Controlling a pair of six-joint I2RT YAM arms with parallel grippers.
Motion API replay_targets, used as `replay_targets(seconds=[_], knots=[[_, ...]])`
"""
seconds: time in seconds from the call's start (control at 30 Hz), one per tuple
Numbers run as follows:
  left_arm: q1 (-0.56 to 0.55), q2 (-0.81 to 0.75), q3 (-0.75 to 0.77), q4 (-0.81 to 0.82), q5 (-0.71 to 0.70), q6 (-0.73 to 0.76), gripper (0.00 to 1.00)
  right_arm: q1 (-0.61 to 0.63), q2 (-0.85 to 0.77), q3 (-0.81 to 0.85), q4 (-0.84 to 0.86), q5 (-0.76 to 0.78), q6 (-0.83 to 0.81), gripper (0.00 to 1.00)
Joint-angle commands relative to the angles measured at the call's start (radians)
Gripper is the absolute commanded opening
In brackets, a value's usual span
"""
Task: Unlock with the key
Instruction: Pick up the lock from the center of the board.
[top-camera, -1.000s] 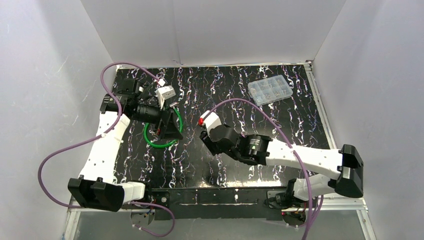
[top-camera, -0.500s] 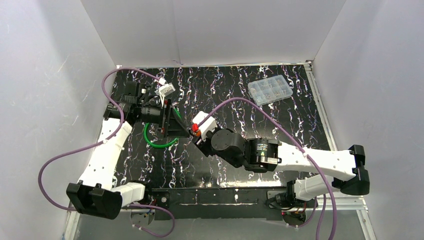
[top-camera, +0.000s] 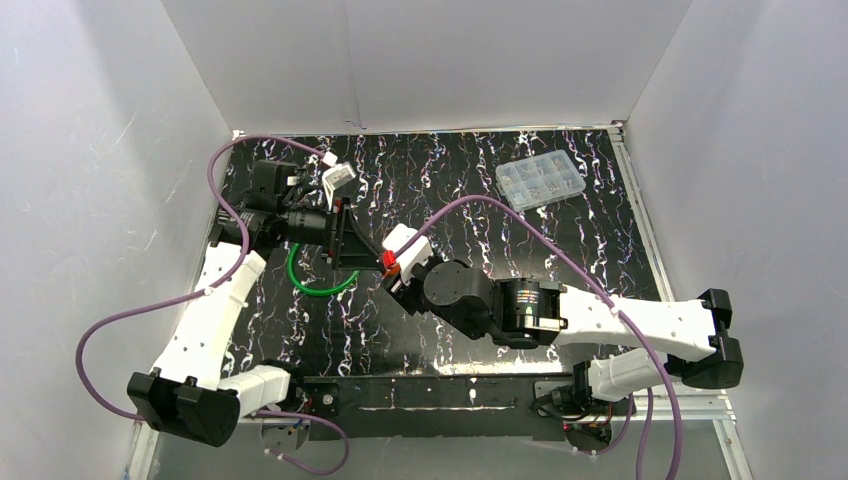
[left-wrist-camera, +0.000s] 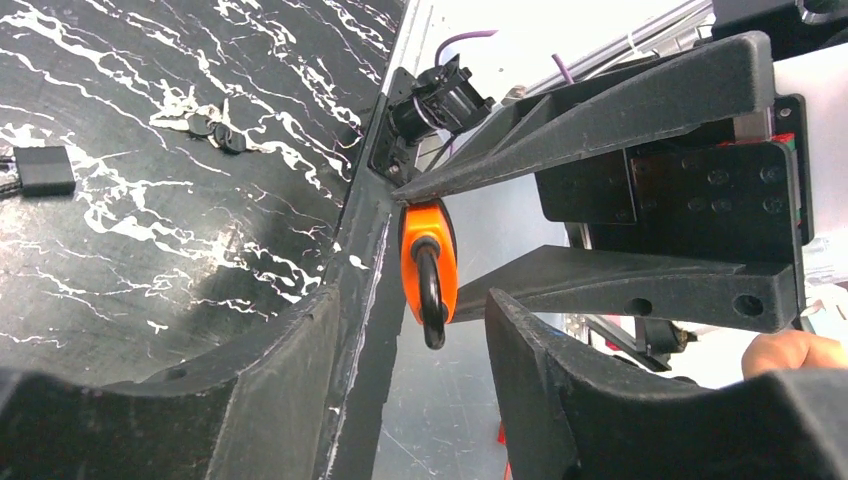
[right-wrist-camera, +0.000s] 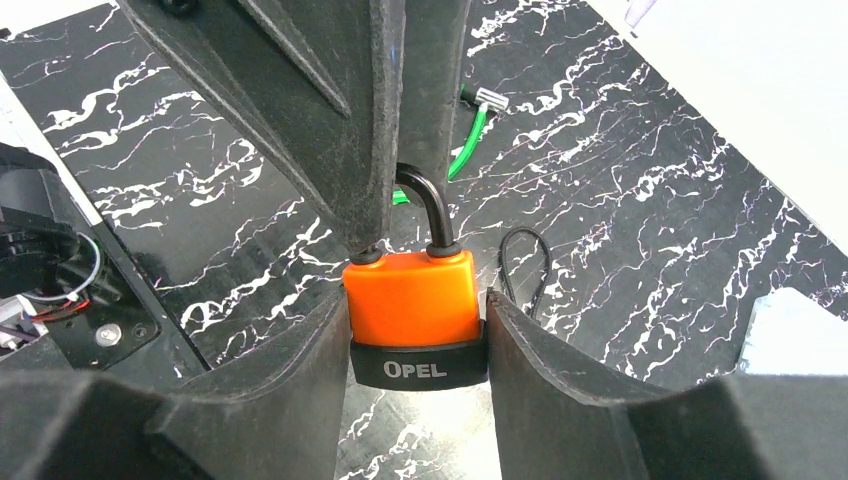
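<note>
An orange padlock (right-wrist-camera: 412, 300) with a black "OPEL" base and black shackle is clamped upright between my right gripper (right-wrist-camera: 417, 325) fingers. It shows as a small orange spot in the top view (top-camera: 388, 262). In the left wrist view the padlock (left-wrist-camera: 428, 262) is seen edge-on, shackle pointing at the gap of my left gripper (left-wrist-camera: 412, 325), which is open and empty. The left fingers (right-wrist-camera: 340, 110) flank the shackle without closing on it. Small dark keys (left-wrist-camera: 215, 132) lie on the marbled mat by the front edge, apart from both grippers.
A green cable loop (top-camera: 312, 284) lies on the mat under the left gripper. A clear compartment box (top-camera: 540, 180) sits at the back right. A thin black cord loop (right-wrist-camera: 525, 262) lies beyond the padlock. A small black block (left-wrist-camera: 45, 170) lies on the mat.
My right arm has carried the padlock left up to the left gripper. The left gripper has swung right and lifted a little, so the two now meet.
</note>
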Motion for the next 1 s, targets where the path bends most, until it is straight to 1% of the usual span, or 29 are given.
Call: replay_targets(seconds=[0.0,0.03,0.13,0.17,0.23,0.27,0.33,0.37,0.4,0.5,0.53,0.6,0.67,0.77,0.9,0.97], knots=[[-0.031,-0.009,0.035,0.005,0.023,-0.016,0.50,0.012,-0.013,0.066,0.066,0.044,-0.015,0.01],[-0.038,-0.011,0.035,0.004,0.022,-0.018,0.46,0.012,-0.010,0.068,0.069,0.047,-0.015,0.01],[-0.055,-0.018,0.035,0.001,0.009,-0.021,0.31,0.012,-0.003,0.075,0.080,0.060,-0.029,0.01],[-0.061,-0.019,0.035,-0.004,0.004,-0.019,0.27,0.012,-0.002,0.077,0.085,0.062,-0.044,0.01],[-0.068,-0.021,0.036,-0.014,-0.005,-0.013,0.24,0.012,0.000,0.084,0.090,0.060,-0.050,0.01],[-0.070,-0.022,0.039,-0.019,-0.011,-0.011,0.19,0.012,0.002,0.087,0.090,0.056,-0.051,0.01],[-0.070,-0.022,0.050,-0.027,-0.030,-0.008,0.06,0.012,0.006,0.091,0.087,0.045,-0.048,0.01],[-0.070,-0.022,0.056,-0.031,-0.035,-0.003,0.02,0.012,0.009,0.096,0.078,0.035,-0.040,0.03],[-0.070,-0.021,0.063,-0.035,-0.036,0.004,0.00,0.012,0.009,0.105,0.062,0.020,-0.024,0.09],[-0.071,-0.021,0.067,-0.039,-0.022,0.012,0.00,-0.005,-0.017,0.131,-0.018,-0.073,0.081,0.40],[-0.071,-0.022,0.065,-0.040,-0.017,0.015,0.00,-0.022,-0.039,0.142,-0.053,-0.128,0.116,0.44],[-0.071,-0.030,0.060,-0.043,-0.012,0.026,0.00,-0.072,-0.097,0.138,-0.099,-0.257,0.183,0.50],[-0.070,-0.041,0.059,-0.050,-0.003,0.042,0.00,-0.146,-0.171,0.093,-0.095,-0.426,0.244,0.57],[-0.071,-0.054,0.066,-0.067,0.020,0.074,0.00,-0.259,-0.261,0.011,-0.069,-0.631,0.319,0.62],[-0.070,-0.078,0.063,-0.077,0.083,0.121,0.00,-0.356,-0.319,-0.060,-0.019,-0.790,0.384,0.62],[-0.070,-0.092,0.057,-0.067,0.112,0.132,0.00,-0.376,-0.323,-0.073,0.010,-0.863,0.399,0.63]])
